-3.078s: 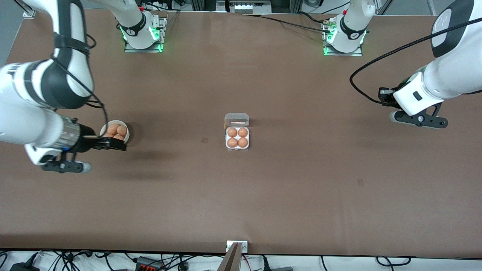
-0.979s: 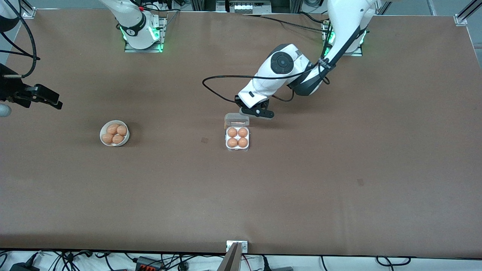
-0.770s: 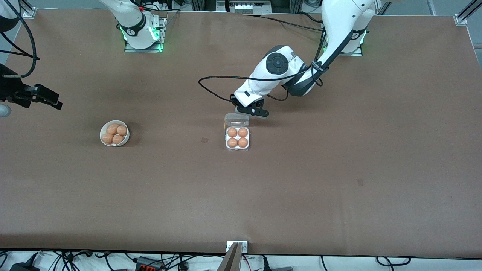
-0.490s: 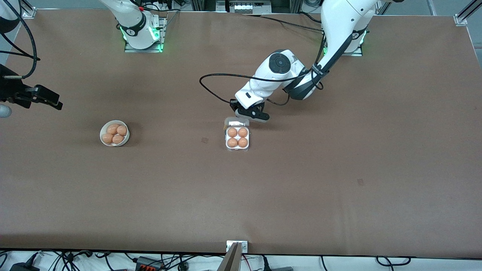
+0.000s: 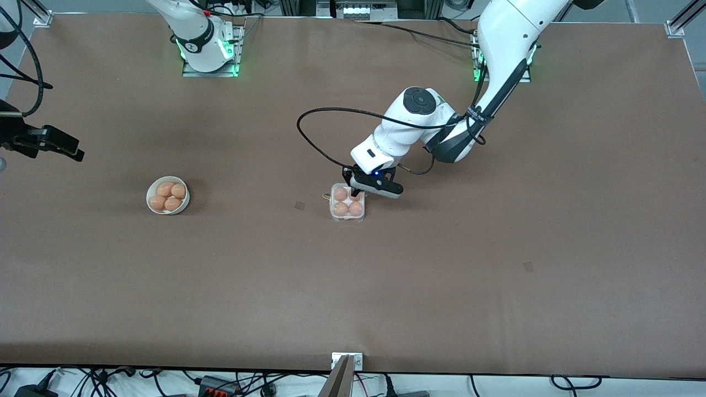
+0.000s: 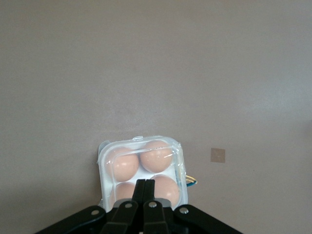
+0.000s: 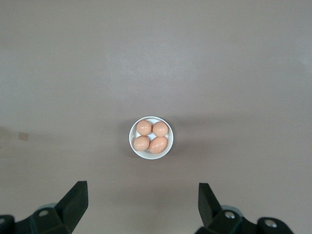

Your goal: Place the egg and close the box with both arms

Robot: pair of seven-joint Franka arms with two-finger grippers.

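The box (image 5: 347, 209) is a small white tray in the middle of the table, with one egg (image 5: 341, 194) in each of its four cups. Its clear lid (image 6: 139, 161) lies down over the eggs (image 6: 155, 155). My left gripper (image 5: 358, 191) is shut and empty, and its tips (image 6: 146, 184) are a little above the lid, over the half farther from the front camera. My right gripper (image 5: 65, 148) is open and empty. It hangs high over the right arm's end of the table and waits, with its jaws (image 7: 141, 192) wide apart.
A round white bowl (image 5: 149, 199) with several more eggs (image 5: 166, 191) stands toward the right arm's end, and also shows in the right wrist view (image 7: 133, 146). A small yellow-and-blue scrap (image 6: 191, 181) lies against the box. A small square mark (image 5: 299, 205) is on the table beside the box.
My left arm swung in from its end of the table and moved over the box. The lid went from standing open to lying over the eggs. My right gripper withdrew from the bowl.
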